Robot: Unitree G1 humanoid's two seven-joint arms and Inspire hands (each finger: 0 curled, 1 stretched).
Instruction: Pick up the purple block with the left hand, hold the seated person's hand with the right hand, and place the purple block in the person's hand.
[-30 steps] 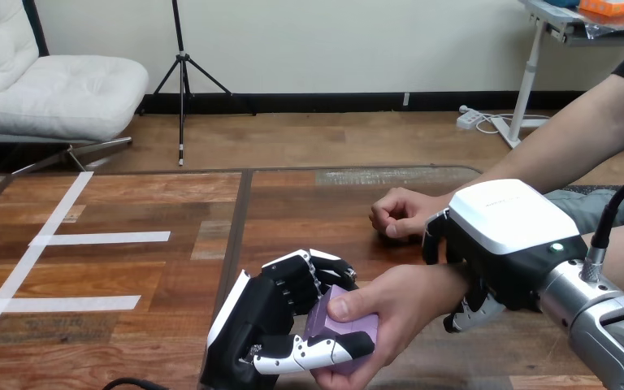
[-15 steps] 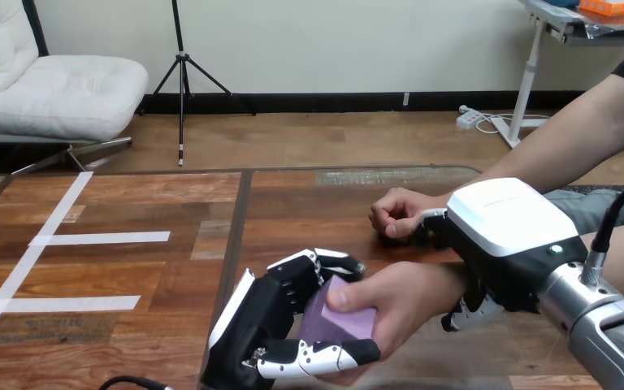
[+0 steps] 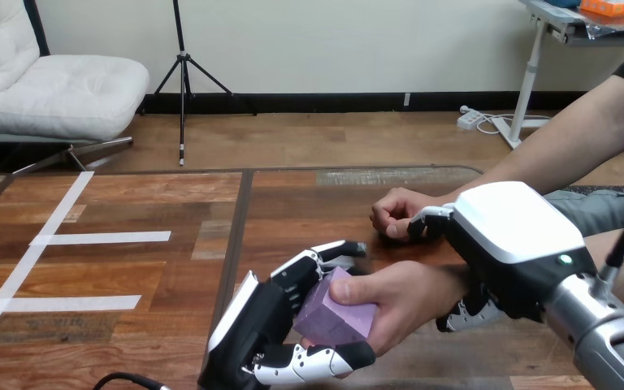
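The purple block (image 3: pixel 335 315) lies in the person's hand (image 3: pixel 410 299), whose thumb presses on its top. My left hand (image 3: pixel 256 325) sits just left of the block, open. Its fingers (image 3: pixel 325 253) stretch along the block's far side and its thumb (image 3: pixel 317 359) lies below the person's fingers. My right hand (image 3: pixel 508 240) is over the person's wrist (image 3: pixel 453 280). Its fingers (image 3: pixel 424 219) are lifted and reach left above the wrist, and its thumb (image 3: pixel 459 315) shows under it.
The person's other hand (image 3: pixel 394 213) rests as a fist on the wooden table (image 3: pixel 130 268), just beyond my right hand's fingers. White tape strips (image 3: pixel 101 238) mark the table's left part.
My left hand's fingers have uncurled from the block, which now rests in the person's hand. My right hand's fingers have lifted off the wrist and straightened. The person's hand closed more on the block.
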